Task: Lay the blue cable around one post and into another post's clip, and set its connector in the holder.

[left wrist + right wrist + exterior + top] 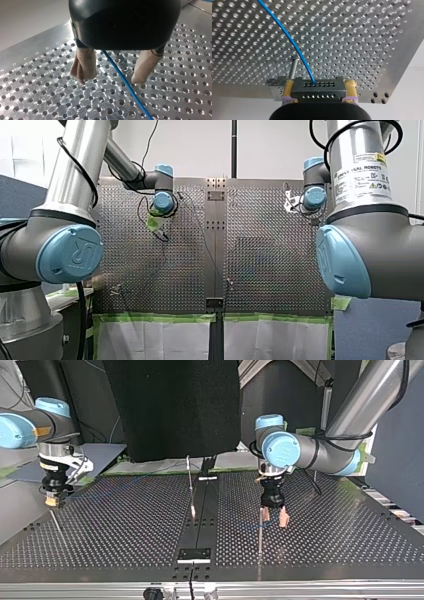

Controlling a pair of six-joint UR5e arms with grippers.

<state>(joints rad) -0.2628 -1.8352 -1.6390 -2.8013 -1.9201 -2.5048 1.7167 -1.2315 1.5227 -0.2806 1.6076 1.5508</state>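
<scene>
The blue cable lies on the perforated plate and runs between the beige-padded fingers of my left gripper, which stands open just above the plate without touching it. In the top view this gripper hangs right of centre, beside a thin upright post. My right gripper is shut on the grey connector block, its yellow pads on both sides. The cable leaves the block's face and arcs away over the plate. This gripper is at the top view's far left.
A metal post with a small bracket at its foot stands just ahead of the connector. Another post rises at the plate's middle strip, and a thin one near my left gripper. The plate's edge is close behind the connector.
</scene>
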